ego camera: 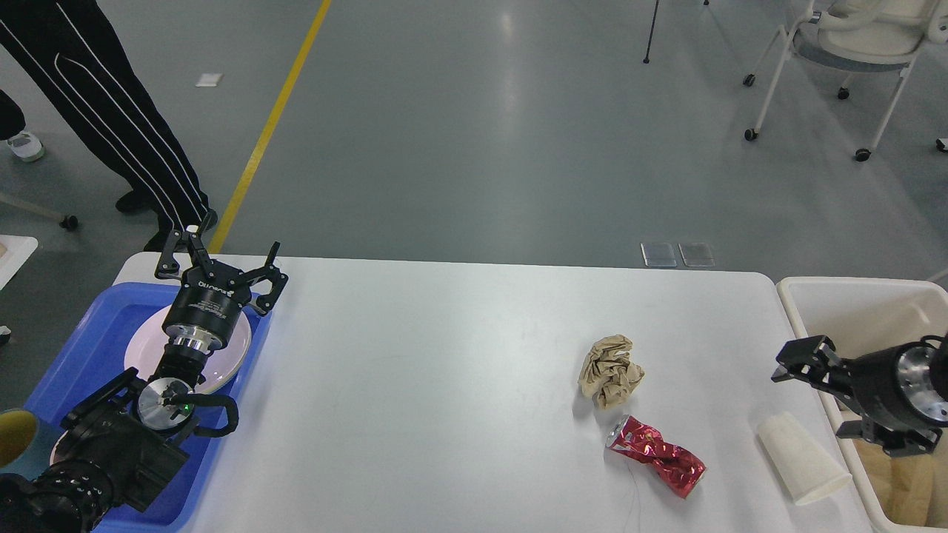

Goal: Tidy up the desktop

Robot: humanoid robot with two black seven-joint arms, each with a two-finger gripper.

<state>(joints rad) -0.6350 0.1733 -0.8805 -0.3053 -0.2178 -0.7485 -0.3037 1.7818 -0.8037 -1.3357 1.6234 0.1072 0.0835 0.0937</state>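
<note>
The white desktop (444,385) carries a crumpled brown paper ball (611,370), a crushed red can (655,455) and a white paper cup (800,459) lying on its side, all in the right half. My right gripper (811,400) hovers open over the desktop's right edge, just above and right of the cup, with nothing between its fingers. My left gripper (218,259) stands open and empty at the far left corner, over the blue tray (96,326) and its white plate (229,355).
An off-white bin (852,303) with paper trash stands against the desktop's right edge, partly behind my right arm. A yellow cup (15,437) sits at the tray's near left. A person's legs (111,118) stand beyond the far left corner, and a wheeled chair (844,44) stands far right.
</note>
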